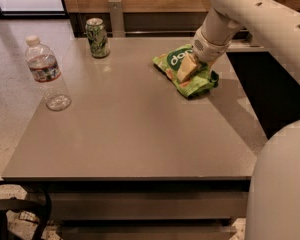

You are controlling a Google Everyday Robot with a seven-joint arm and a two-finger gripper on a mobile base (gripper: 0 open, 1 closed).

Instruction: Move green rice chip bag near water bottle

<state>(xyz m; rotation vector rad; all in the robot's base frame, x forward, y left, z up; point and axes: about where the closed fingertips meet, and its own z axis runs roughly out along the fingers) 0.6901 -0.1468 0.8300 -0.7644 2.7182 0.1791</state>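
Grey tabletop [130, 134] is carrying the crinkly bright-green rice chip bag [200, 84] at far right, well apart from the clear plastic water bottle [46, 74] at the left edge. Robot's gripper [186, 68] is sitting on the bag; can't tell if it's clamping. Bag is likely light, soft and slippery, so pinching a mid-body fold looks best.

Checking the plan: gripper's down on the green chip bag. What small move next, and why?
Probably a slight lift, if the grip holds: the gripper rests on the green rice chip bag, which lies on the table at right rear, while the water bottle stands across it at the left edge.
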